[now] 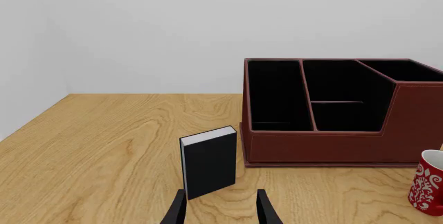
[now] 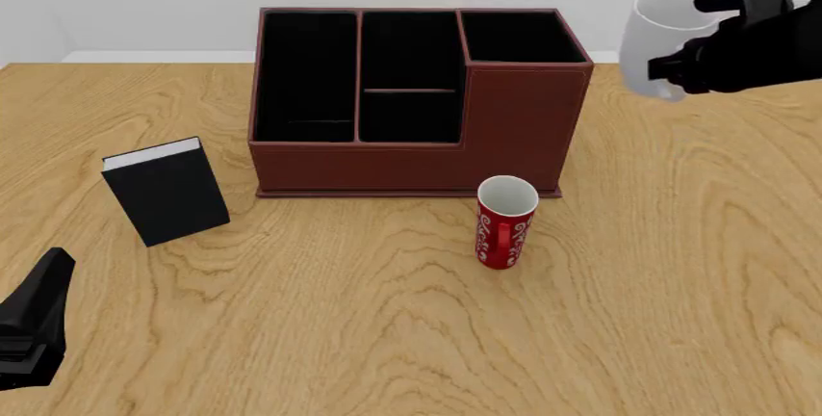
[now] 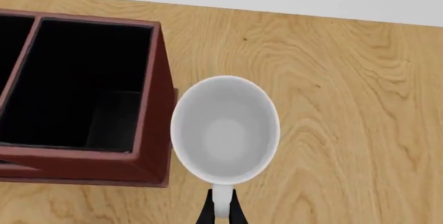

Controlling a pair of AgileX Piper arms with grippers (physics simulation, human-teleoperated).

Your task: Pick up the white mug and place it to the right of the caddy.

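The white mug (image 2: pixel 652 42) hangs in the air at the far right, just right of the caddy (image 2: pixel 411 117) and above table level. My right gripper (image 2: pixel 687 55) is shut on its handle. From the right wrist view I look straight down into the white mug (image 3: pixel 225 129), with the gripper (image 3: pixel 221 211) pinching the handle and the caddy's tall end (image 3: pixel 90 94) right beside it. My left gripper (image 2: pixel 38 325) rests low at the near left; in its own view the gripper (image 1: pixel 220 211) stands open with nothing between its fingers, in front of the black book.
A red mug with white pattern (image 2: pixel 505 221) stands upright in front of the caddy's right end. A small black book (image 2: pixel 167 191) stands on edge left of the caddy. The wooden table (image 2: pixel 385 339) ends at a white wall behind.
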